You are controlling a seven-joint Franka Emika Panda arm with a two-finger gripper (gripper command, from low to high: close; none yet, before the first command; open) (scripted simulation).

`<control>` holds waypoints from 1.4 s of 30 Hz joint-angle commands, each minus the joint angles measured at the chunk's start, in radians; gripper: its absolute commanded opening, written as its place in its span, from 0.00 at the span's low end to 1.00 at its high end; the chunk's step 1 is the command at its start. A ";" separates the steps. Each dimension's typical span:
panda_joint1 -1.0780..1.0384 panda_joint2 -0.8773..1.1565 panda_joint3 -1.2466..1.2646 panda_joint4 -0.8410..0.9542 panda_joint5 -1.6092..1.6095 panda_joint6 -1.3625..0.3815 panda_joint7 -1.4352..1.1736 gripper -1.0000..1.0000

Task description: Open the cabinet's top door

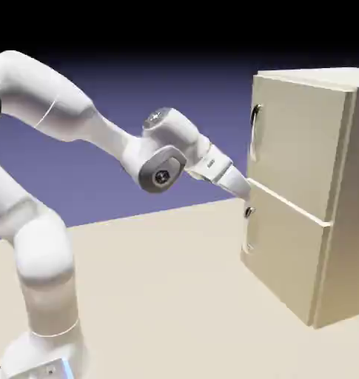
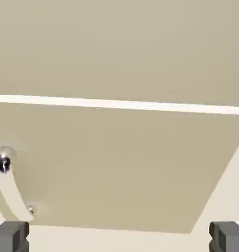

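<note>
The cabinet stands on the table at the right of the exterior view; its right side is cut off by the picture edge. The top door lies flush with the cabinet front, closed, with its curved silver handle near the door's left edge. Below the seam sits the lower door, also flush, with its own handle, small and hard to make out in this view.

In the exterior view the gripper reaches the cabinet front at about the level of the seam between the two doors, below the top door's handle. The fingertips merge with the beige panel edge here, so contact with the cabinet cannot be confirmed, and the jaw spacing is not readable from this view.

The hand view supplies what the exterior view hides. The two grey fingertips stand at opposite bottom corners, jaws spread to full width, with nothing between them. The gripper holds no object. Beige panel fills most of this view, crossed by a pale horizontal seam line. A curved handle with a shiny end shows at the lower left, partly cut off; the top door's handle does not appear in this view. The arm and base are seen only in the exterior view
</note>
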 commanded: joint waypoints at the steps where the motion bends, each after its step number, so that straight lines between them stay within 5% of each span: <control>1: -0.018 -0.009 0.020 0.009 0.044 -0.002 0.021 1.00; 42: -0.741 -0.366 0.826 0.380 1.827 -0.074 0.875 1.00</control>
